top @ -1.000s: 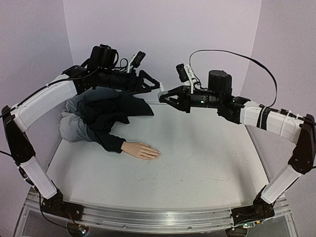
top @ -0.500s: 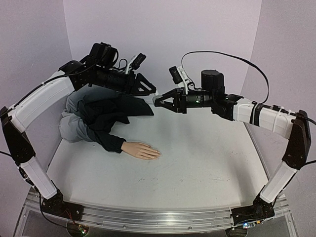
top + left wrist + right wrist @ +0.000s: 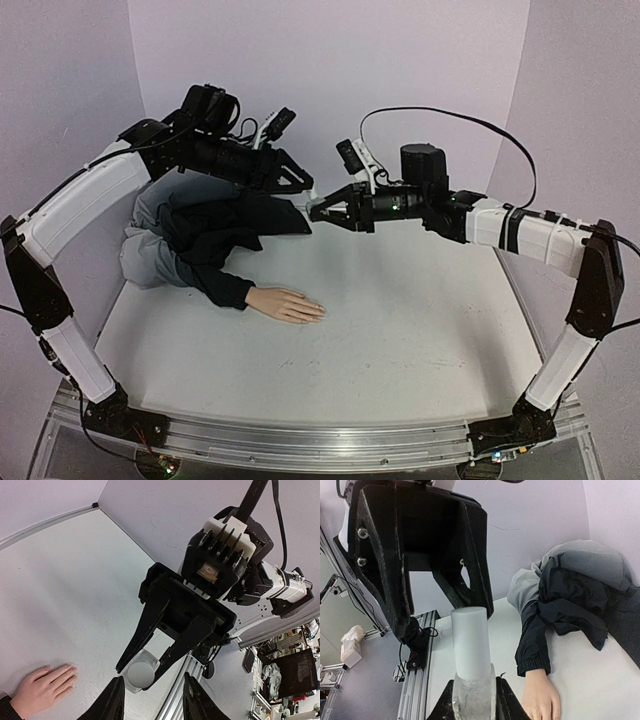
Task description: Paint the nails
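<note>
Right end effector (image 3: pixel 318 207) moved left toward left end effector (image 3: pixel 306 188), whose fingers narrowed. Mannequin hand (image 3: pixel 288 305) lay flat on worktop (image 3: pixel 420 340), nails (image 3: pixel 317 311) pointing right. Beyond, right one pinched clear bottle (image 3: pixel 472 697); left one, part spread, flanked white cap (image 3: pixel 470 640).

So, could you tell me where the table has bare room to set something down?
The table is bare right of the mannequin hand, out to the right edge, and in the near strip in front of it. The back-left corner is crowded by the jacket. Just beside it, in the air, the left gripper and right gripper meet around the small bottle.
</note>
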